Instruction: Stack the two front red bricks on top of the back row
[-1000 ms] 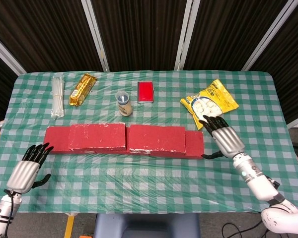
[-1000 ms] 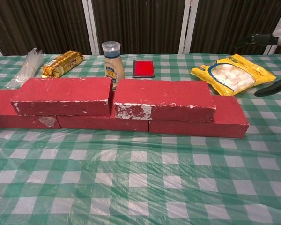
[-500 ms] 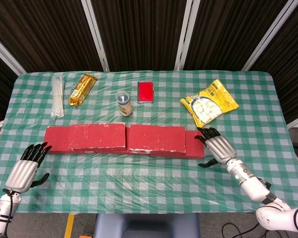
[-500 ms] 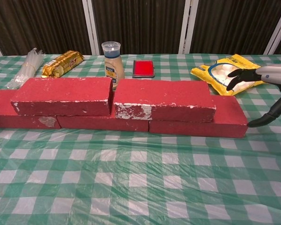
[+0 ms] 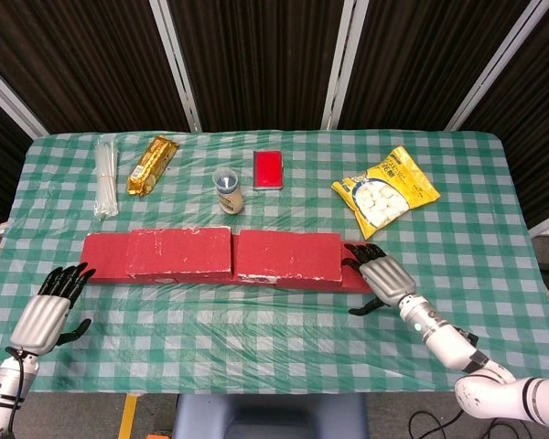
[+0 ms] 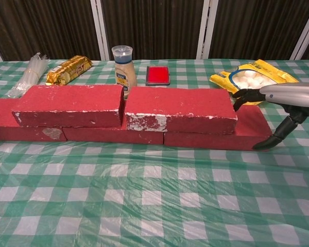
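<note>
Both rough red bricks with chipped white edges, one on the left [image 6: 67, 105] and one on the right [image 6: 180, 109], already sit on the back row of red bricks [image 6: 216, 138], long axes running left-right. The right hand [image 5: 377, 271] hovers over that row's right end, fingers spread, holding nothing. The left hand [image 5: 48, 308] is close by the left end, also loose and empty
</note>
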### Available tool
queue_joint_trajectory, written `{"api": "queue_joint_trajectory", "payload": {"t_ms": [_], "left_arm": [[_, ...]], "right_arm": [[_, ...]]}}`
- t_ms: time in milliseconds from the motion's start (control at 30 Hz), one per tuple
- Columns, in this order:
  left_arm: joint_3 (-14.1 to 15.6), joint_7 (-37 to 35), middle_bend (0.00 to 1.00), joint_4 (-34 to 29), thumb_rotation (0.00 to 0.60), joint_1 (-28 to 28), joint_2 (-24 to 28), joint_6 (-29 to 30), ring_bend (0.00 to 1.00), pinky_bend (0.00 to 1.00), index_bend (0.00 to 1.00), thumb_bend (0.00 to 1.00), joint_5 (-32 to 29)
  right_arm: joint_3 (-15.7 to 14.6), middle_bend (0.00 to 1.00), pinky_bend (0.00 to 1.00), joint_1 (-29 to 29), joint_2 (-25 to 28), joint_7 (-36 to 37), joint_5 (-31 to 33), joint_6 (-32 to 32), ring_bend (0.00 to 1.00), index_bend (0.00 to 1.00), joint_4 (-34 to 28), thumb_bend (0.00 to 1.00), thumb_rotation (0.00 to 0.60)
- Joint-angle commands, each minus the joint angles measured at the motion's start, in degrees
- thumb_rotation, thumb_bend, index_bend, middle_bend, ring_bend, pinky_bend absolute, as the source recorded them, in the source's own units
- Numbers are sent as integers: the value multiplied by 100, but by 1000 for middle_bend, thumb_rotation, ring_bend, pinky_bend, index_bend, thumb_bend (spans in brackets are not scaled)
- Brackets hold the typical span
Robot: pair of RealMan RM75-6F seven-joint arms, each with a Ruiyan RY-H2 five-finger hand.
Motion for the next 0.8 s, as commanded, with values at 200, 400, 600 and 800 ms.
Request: {"api": "queue_joint_trajectory", "payload": {"t_ms": [200,400,600,800], "left_arm": [[11,-35,0,11,600,-19,0,-44,0,24,0,330,11],[11,-60,0,9,600,-22,9,-40,0,24,0,329,20],[15,-88,0,11,600,-19,21,-28,0,25,0,331,33],[24,-73,0,-10,600,7,40,39,0,25,0,330,68]], "right_arm": [[107,0,0,71,2,-134,167,-94,0,284,-159,22,454],[144,0,0,128,-63,-262,279,-151,0,284,-198,22,453],[157,0,0,144,-81,-368,319,-128,0,281,-259,22,454],[46,0,0,-84,193,-361,203,161,0,210,-482,28,438]]}}
